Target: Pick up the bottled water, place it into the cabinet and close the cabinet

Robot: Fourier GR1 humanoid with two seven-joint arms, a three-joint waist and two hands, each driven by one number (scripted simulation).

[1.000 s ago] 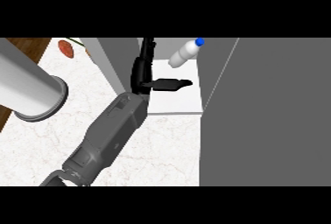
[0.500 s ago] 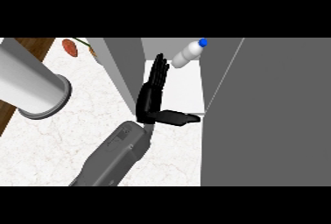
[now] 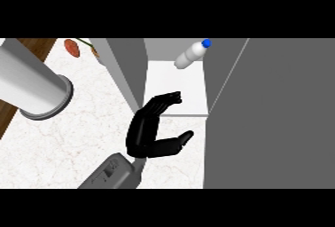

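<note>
Bottle: I am seeing the clear plastic water bottle (image 3: pixel 189 56) leaning at a slant deep in the grey cabinet (image 3: pixel 127 71), at the far end of its white shelf floor (image 3: pixel 175 91). Placing is looking done to me.
Long axis: it is running from near-left to far-right, with the blue cap (image 3: pixel 207 43) pointing far-right.
Left hand: the black left hand (image 3: pixel 145 133) is hovering across the shelf's near edge. Its fingers (image 3: pixel 171 96) are loosely bent and pointing mostly right, its thumb (image 3: pixel 182 138) is sticking out to the right, and it is holding nothing.
Key relation: the bottle is far and slightly right of the fingertips, well apart from them.
Door: I am reading the broad dark grey panel (image 3: pixel 274 115) at the right, just beside the thumb, as the door. I am judging closing to be the 1 step not yet done.
Right hand: it is not showing anywhere, so the left hand is the nearer one.
</note>
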